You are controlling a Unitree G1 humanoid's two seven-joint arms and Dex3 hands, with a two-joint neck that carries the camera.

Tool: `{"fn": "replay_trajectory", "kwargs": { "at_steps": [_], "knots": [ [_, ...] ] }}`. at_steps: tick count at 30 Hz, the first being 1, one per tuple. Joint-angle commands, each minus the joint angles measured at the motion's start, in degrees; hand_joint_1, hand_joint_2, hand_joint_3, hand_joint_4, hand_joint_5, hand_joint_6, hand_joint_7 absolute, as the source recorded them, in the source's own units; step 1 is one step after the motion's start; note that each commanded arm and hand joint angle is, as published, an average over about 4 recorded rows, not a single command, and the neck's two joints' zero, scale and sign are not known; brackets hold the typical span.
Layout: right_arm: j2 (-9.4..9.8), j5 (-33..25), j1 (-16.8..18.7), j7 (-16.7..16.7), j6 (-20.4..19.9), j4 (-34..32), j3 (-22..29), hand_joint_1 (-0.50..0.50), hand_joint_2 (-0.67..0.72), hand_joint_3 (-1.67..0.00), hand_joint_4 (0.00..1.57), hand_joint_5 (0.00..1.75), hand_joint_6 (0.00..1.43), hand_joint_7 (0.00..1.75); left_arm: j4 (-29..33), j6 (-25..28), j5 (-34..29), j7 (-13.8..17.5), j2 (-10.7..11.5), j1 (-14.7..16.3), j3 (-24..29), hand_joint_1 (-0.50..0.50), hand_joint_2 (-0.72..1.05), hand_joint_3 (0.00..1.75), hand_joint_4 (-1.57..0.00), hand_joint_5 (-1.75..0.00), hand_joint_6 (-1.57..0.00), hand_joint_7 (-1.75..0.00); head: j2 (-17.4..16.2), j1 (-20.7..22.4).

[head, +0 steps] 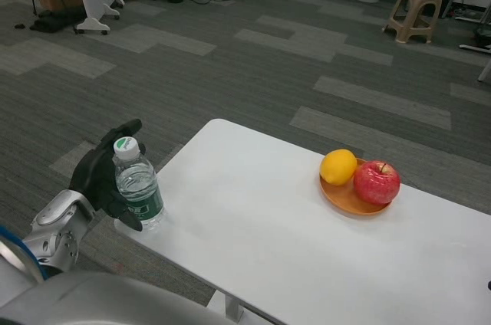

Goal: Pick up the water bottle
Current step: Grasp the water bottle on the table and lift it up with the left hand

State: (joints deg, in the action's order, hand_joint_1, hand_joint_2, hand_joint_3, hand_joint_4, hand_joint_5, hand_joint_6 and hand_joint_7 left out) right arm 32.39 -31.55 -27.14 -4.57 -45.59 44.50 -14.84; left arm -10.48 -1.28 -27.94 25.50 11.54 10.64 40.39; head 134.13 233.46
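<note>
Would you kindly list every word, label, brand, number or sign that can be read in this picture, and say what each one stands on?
No text can be read.
Water bottle, beside the left hand: its green label carries print, too small and blurred to read.
Bottle cap: a green mark on white, no legible letters.
Lemon, apple, orange plate and white table: no writing visible.

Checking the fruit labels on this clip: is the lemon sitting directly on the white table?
No: the lemon lies on the orange plate, beside the red apple, not on the bare white table.
</note>
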Motion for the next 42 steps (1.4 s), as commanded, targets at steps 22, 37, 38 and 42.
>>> {"fn": "replay_trajectory", "kwargs": {
  "at_steps": [22, 37, 38, 42],
  "knots": [
    [0.39, -0.4, 0.2, -0.1, -0.1, -0.2, 0.3, -0.5, 0.6, 0.0, 0.0, 0.0, 0.0, 0.07, -2.0, 1.9, 2.7, 2.2, 1.0, -2.3, -4.5, -0.5, -0.08, 0.04, 0.0, 0.0, -0.08, -0.52, -0.7, 0.2],
    [0.3, -0.4, 0.3, -0.1, -0.1, -0.4, 0.6, -0.5, 0.63, 0.0, 0.0, 0.0, 0.0, 0.07, -3.2, 1.1, 2.8, 4.1, 1.1, -2.5, -5.9, -0.07, 0.69, 0.09, -0.49, -1.28, -1.14, -1.54, -0.8, 0.3],
    [0.3, -0.4, 0.3, -0.1, -0.1, -0.3, 0.6, -0.5, 0.63, 0.0, 0.0, 0.0, 0.0, 0.07, -3.2, 1.0, 3.0, 4.1, 1.1, -2.6, -5.9, -0.06, 0.69, 0.09, -0.52, -1.33, -1.15, -1.55, -0.9, 0.3],
    [0.3, -0.4, 0.3, -0.2, -0.1, -0.3, 0.6, -0.5, 0.6, 0.0, 0.0, 0.0, 0.0, 0.07, -3.2, 0.4, 3.2, 4.3, 1.0, -2.9, -6.6, -0.02, 0.69, 0.09, -0.7, -1.62, -1.19, -1.64, -1.1, 0.4]
  ]
}}
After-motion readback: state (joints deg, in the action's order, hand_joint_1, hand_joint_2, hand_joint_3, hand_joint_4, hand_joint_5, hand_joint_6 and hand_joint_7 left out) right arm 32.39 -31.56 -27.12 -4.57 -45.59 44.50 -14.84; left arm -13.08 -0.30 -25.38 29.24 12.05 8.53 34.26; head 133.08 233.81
